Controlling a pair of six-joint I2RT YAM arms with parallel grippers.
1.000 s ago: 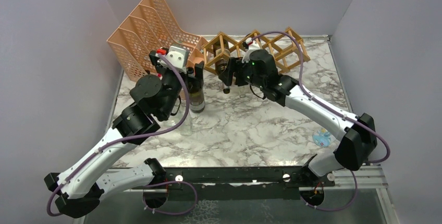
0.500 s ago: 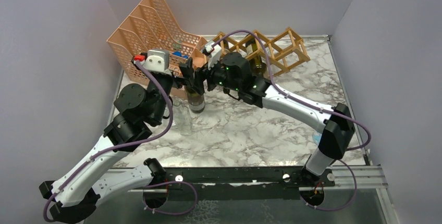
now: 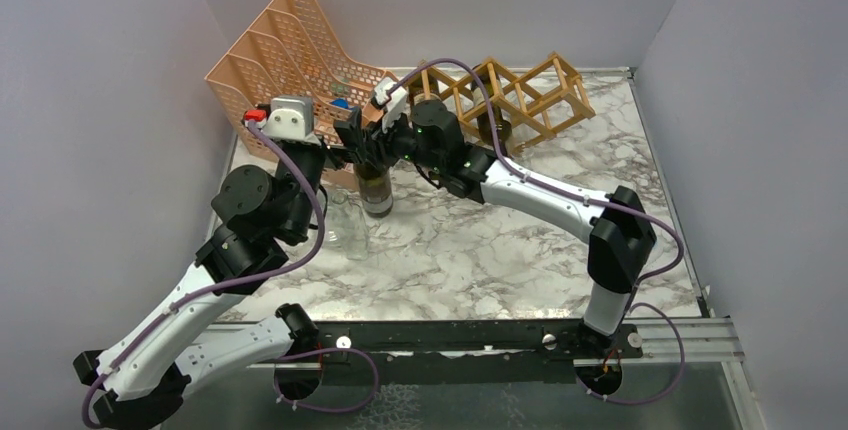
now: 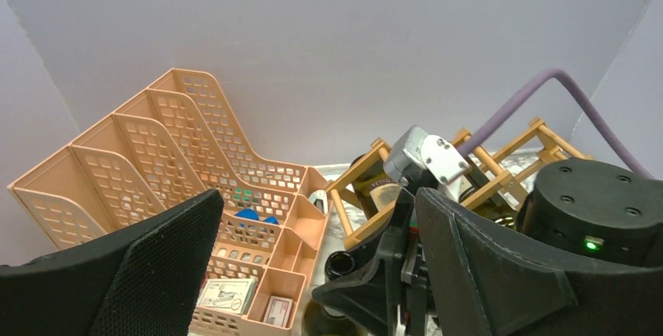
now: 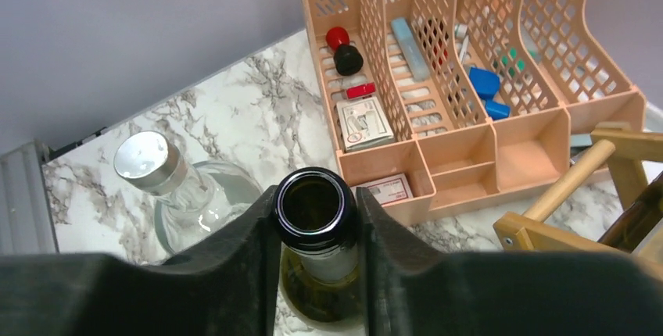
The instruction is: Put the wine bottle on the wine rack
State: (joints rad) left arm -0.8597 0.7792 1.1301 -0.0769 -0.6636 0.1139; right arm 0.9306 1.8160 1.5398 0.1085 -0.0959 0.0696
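A dark green wine bottle [image 3: 377, 190] stands upright on the marble table, its open mouth [image 5: 313, 201] facing up. My right gripper [image 5: 315, 226] is shut on its neck, one finger pressed to each side; from above it [image 3: 372, 146] reaches in from the right. The open left gripper [image 3: 350, 140] hangs just left of the bottle's top. In the left wrist view [image 4: 319, 195] its wide-apart fingers frame the bottle mouth [image 4: 342, 264] and the right gripper's body. The wooden wine rack [image 3: 520, 90] stands behind and to the right, its slats [image 4: 338, 211] close by.
A dark bottle [image 3: 495, 132] lies in one rack cell. The peach perforated organizer [image 3: 290, 60], holding small items, stands at the back left. A clear glass bottle [image 3: 348, 230] with a metal cap [image 5: 145, 160] stands just left of the wine bottle. Grey walls close in three sides.
The right arm swung left from the rack to the standing bottle and shut on its neck. The left gripper drew back to the left, staying open.
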